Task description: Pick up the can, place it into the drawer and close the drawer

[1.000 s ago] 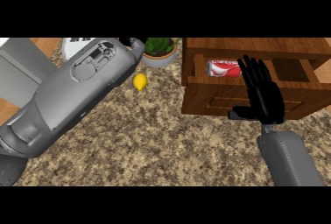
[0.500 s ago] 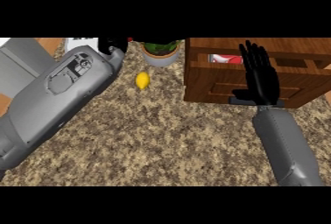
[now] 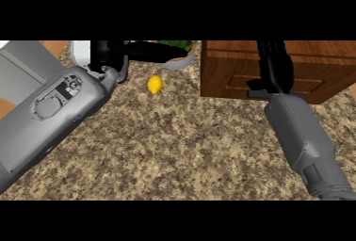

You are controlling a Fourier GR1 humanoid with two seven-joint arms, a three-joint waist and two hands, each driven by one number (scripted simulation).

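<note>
1. No can is seen anywhere in the head view. It is not on the bench (image 3: pixel 181 141) and not in either hand, so it is judged to lie inside the drawer (image 3: pixel 233 82).
2. The drawer's front is seen about flush with the wooden cabinet (image 3: pixel 226 49), and no open compartment shows. Closing is judged done or nearly done, with at most a last press left.
3. The right hand (image 3: pixel 274 70) is laid flat against the drawer's front, fingers straight and pointing away from the robot. Nothing is held in it. Its grey forearm comes up from the lower right.
4. The left hand (image 3: pixel 111 59) is raised at the upper left, near a potted plant (image 3: pixel 177 56). Whether it is open cannot be told, and nothing is seen in it.
5. A lemon (image 3: pixel 155 84) lies on the bench between the left forearm and the cabinet, touching neither.
</note>
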